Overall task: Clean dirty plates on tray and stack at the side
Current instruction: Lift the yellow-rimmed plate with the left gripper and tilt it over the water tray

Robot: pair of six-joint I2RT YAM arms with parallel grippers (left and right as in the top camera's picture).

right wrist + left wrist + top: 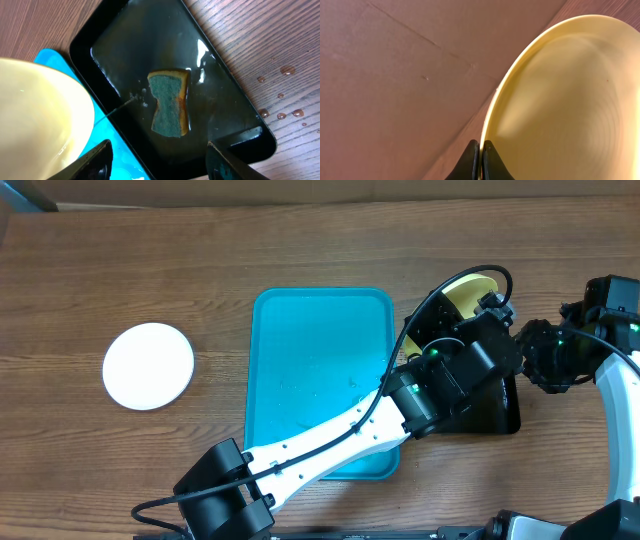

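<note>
pale yellow plate (570, 100), glossy with faint concentric rings, tilted up over the black tray (150, 35), rim pinched between the left gripper (480, 150) fingers. right gripper (162, 162) spread wide, holding nothing, above a green-and-yellow sponge (170, 102) lying in the black tray's shallow water. turquoise tray (320, 350) just beside the black tray's long edge. white plate (148, 366) well apart to the left on the wooden table (100, 260).

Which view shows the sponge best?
The right wrist view: the sponge lies whole and unobstructed in the wet black tray. Overhead, the left arm hides it; the left wrist view shows the yellowish plate, no sponge.
</note>
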